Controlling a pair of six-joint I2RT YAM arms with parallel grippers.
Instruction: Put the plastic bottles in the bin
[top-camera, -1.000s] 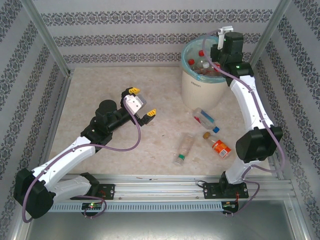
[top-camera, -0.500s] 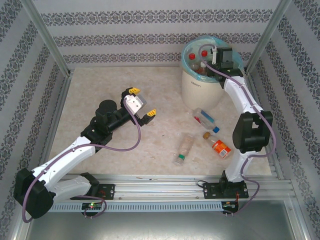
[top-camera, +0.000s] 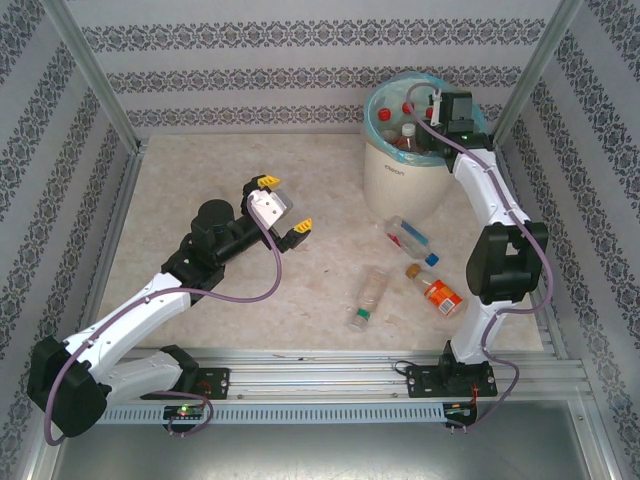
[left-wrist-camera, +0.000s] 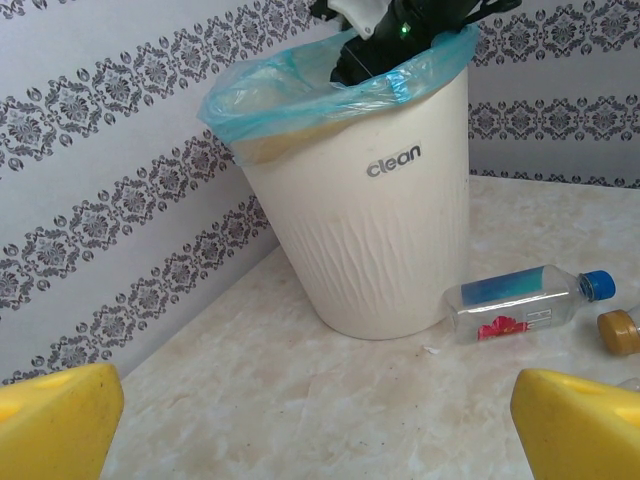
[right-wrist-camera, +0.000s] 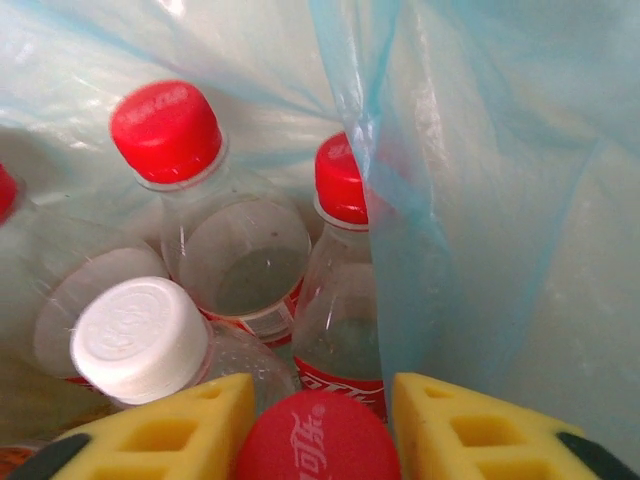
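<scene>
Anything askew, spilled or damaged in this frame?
Nothing spilled or broken. Three plastic bottles lie on their sides on the beige table, outside the round off-white bin: a clear blue-capped bottle, a clear green-capped bottle and an orange bottle.

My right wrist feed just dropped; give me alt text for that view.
A red bottle cap sits between the yellow fingertips of the right gripper, inside the bin's turquoise bag. Below stand clear red-capped bottles and a white-capped bottle.
</scene>
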